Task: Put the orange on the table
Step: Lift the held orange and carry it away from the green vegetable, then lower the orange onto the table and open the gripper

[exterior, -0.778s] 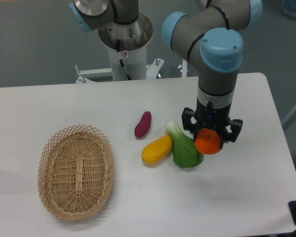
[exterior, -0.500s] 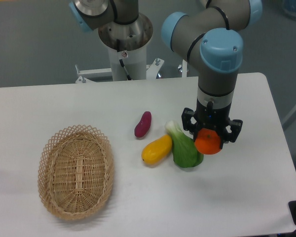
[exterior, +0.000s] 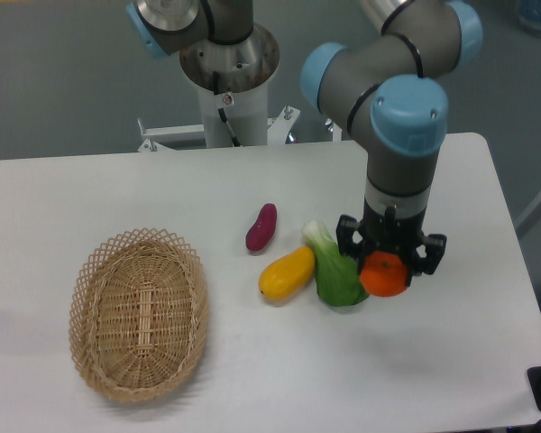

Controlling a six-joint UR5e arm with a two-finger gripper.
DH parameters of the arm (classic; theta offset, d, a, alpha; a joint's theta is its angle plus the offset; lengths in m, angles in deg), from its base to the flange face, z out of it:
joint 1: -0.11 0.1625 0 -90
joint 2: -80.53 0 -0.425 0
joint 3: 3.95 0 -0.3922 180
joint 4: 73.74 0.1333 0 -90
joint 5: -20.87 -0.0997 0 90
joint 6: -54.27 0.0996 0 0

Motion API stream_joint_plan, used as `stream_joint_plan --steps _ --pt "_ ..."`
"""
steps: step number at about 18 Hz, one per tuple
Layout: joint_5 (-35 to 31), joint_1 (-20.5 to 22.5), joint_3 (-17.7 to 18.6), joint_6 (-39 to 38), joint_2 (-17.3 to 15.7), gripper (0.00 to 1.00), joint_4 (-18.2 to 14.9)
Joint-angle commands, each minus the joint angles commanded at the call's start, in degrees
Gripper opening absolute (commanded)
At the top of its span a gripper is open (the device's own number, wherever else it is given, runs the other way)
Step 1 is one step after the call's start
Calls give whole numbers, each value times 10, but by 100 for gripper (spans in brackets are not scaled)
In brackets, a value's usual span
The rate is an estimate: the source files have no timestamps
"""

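The orange [exterior: 384, 275] is a small round bright-orange fruit held between the black fingers of my gripper [exterior: 388, 267]. The gripper is shut on it and points straight down. The orange hangs well above the white table [exterior: 451, 361], right of centre, just beside the green vegetable [exterior: 336, 273]. The orange does not touch the tabletop. The gripper body hides the top of the orange.
An oblong yellow fruit [exterior: 287, 272] lies left of the green vegetable, and a purple sweet potato [exterior: 261, 227] lies behind it. An oval wicker basket [exterior: 139, 311] sits at the front left. The arm's base [exterior: 227, 77] stands at the table's back edge.
The gripper has moved down and slightly to the right with the orange in it. Nothing else has moved.
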Motion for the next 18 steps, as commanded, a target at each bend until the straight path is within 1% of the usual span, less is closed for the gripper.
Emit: stream_joint_plan --steps 1,2,6,9,13,18 --pt "0 -7 0 -27 18 56 29" --pt "0 -13 0 -49 32 56 50" --pt "0 -31 2 -94 69 56 55" --pt "16 -42 2 -130 93 56 63" --pt "17 -54 6 -150 106 57 64" --pt "17 -65 11 -154 122 57 64"
